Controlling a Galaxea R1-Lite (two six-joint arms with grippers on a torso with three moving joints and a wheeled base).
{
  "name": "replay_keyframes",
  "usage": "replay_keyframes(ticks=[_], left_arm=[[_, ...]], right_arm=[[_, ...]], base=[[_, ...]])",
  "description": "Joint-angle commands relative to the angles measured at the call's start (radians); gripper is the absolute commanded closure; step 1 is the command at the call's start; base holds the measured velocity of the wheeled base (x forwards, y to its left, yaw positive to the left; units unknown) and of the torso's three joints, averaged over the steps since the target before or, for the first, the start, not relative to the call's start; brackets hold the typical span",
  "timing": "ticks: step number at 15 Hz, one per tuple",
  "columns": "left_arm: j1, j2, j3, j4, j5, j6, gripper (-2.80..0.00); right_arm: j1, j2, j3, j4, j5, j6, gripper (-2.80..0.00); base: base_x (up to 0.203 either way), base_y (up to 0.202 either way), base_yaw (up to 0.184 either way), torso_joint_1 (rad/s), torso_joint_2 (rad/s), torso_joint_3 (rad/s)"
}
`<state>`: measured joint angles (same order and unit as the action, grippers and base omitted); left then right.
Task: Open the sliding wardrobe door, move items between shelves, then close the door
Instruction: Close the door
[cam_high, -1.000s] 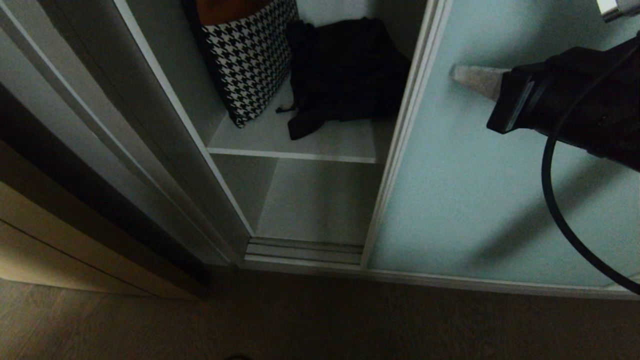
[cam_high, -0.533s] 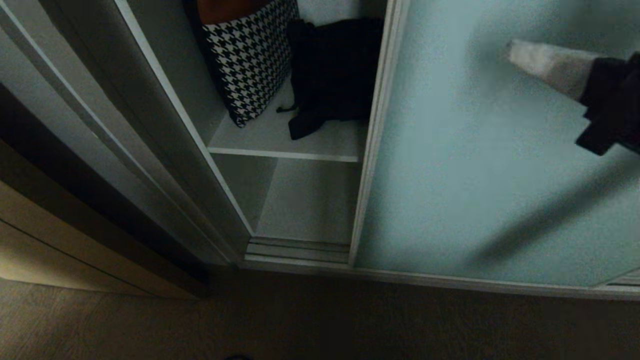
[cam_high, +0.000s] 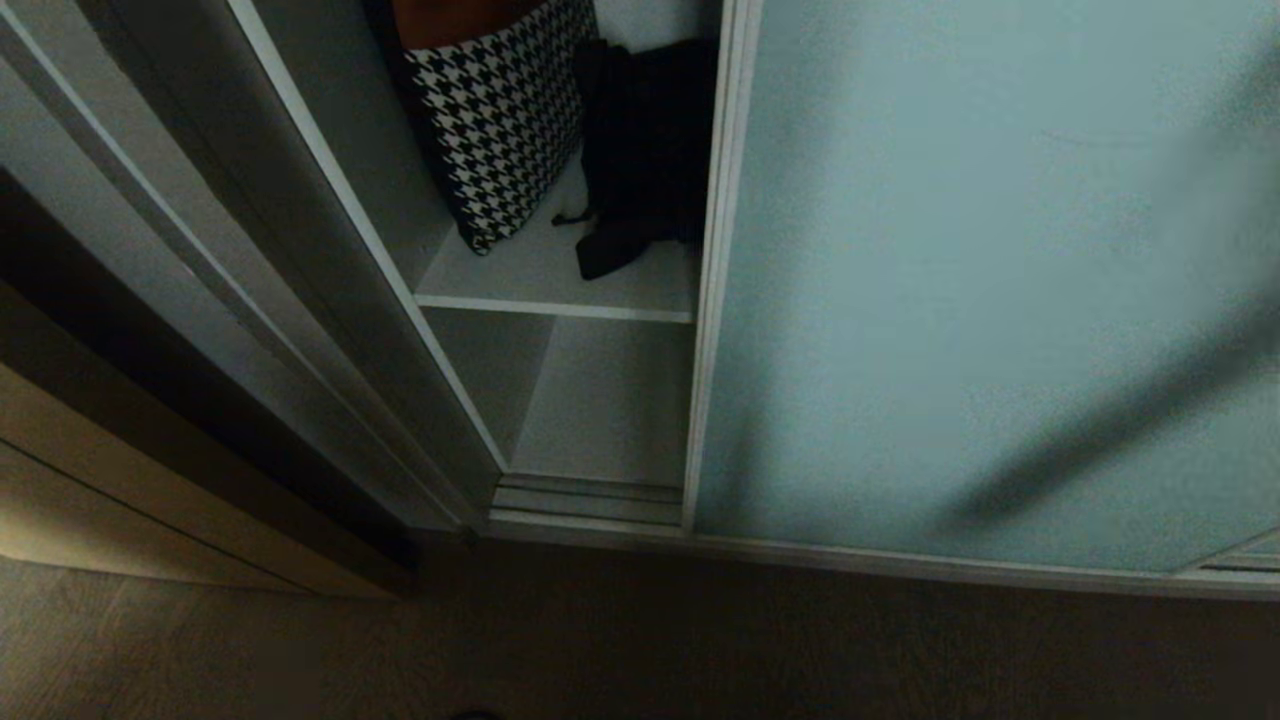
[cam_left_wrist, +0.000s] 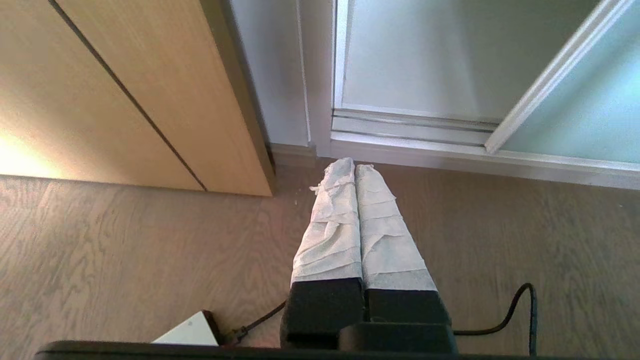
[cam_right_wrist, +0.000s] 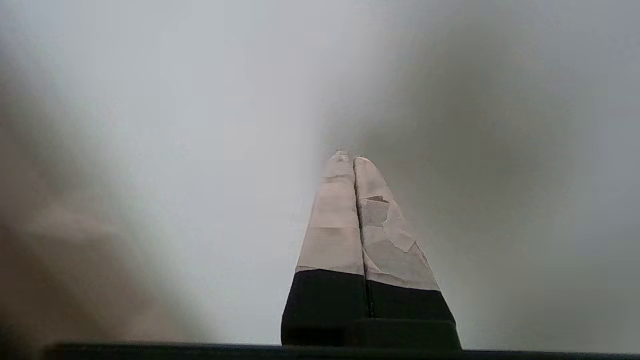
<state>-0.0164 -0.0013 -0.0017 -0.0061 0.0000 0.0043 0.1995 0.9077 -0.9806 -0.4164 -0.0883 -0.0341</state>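
Across the wardrobe opening, the sliding wardrobe door (cam_high: 980, 300) stands further left than a second ago, half hiding the black fabric bundle (cam_high: 640, 150) on the upper shelf (cam_high: 550, 285). Closing is only partway done; the right gripper (cam_right_wrist: 348, 159), fingers pressed together and empty, has left the head view.

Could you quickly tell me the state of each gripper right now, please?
Left gripper: closed, holding nothing, above the floor.
Right gripper: closed, holding nothing.
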Motion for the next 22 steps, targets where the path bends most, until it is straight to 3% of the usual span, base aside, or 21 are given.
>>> replay_keyframes(ticks=[1,6,13,15,18,22], left_arm=[[0.000,0.001,0.000,0.000,0.000,0.000,0.00],[0.000,0.001,0.000,0.000,0.000,0.000,0.00],[0.001,0.001,0.000,0.000,0.000,0.000,0.00],[0.000,0.001,0.000,0.000,0.000,0.000,0.00],[0.000,0.001,0.000,0.000,0.000,0.000,0.00],[0.001,0.001,0.000,0.000,0.000,0.000,0.00]], right_arm=[[-0.146,-0.071,-0.047,0.080,-0.054,0.028,0.00],[-0.559,-0.037,-0.149,0.401,-0.225,0.125,0.00],[-1.182,0.123,-0.216,0.548,-0.277,0.366,0.00],[-1.311,0.180,-0.223,0.548,-0.255,0.400,0.00],[-1.405,0.302,-0.254,0.545,-0.174,0.413,0.00],[-1.539,0.493,-0.464,0.537,-0.012,0.446,0.00]], base=[[0.000,0.000,0.000,0.000,0.00,0.000],[0.000,0.000,0.000,0.000,0.00,0.000],[0.000,0.000,0.000,0.000,0.00,0.000],[0.000,0.000,0.000,0.000,0.00,0.000],[0.000,0.000,0.000,0.000,0.00,0.000],[0.000,0.000,0.000,0.000,0.00,0.000]])
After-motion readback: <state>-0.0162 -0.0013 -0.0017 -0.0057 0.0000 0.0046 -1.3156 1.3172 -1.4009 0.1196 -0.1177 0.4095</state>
